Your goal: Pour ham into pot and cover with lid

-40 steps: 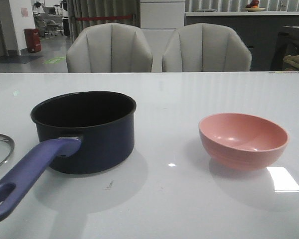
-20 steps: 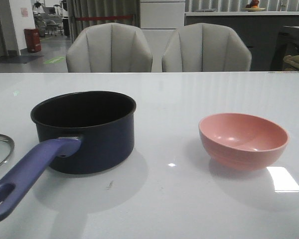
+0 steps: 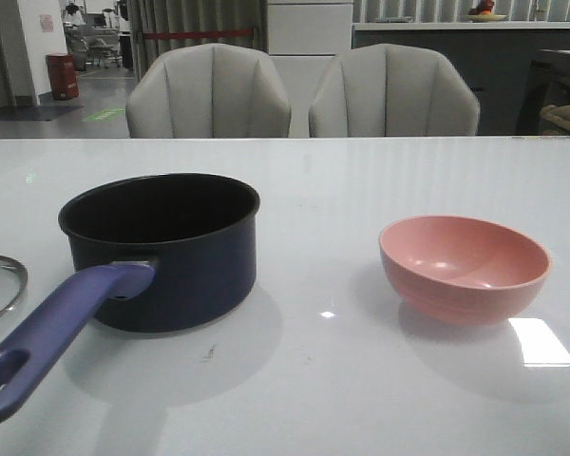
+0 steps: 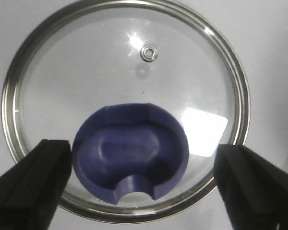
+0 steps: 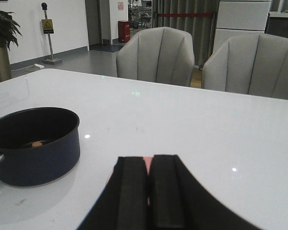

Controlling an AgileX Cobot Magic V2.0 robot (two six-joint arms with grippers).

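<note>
far left, the lid point(image 3: 0, 285) lies flat on the table point(image 3: 361, 380) – the left gripper point(image 4: 144, 184) hangs right over it, fingers wide apart either side of the blue knob point(image 4: 130, 160). next the pot point(image 3: 161, 249), one bit of ham point(image 5: 37, 143) inside. then the pink bowl point(image 3: 464, 268). right gripper point(image 5: 150, 191) – fingers pressed together, holding nothing.

- The pot point(image 3: 161, 249) stands open-topped, nothing over its mouth.
- Its long handle point(image 3: 52, 334) juts toward the table's near edge, blocking low passage there.
- Left of the pot, the lid point(image 4: 126, 108) lies flat, with the spread left gripper point(image 4: 143, 187) fingers flanking its knob point(image 4: 130, 151).
- Right of the pot, bare table point(image 3: 323, 247) reaches the pink bowl point(image 3: 464, 266).
</note>
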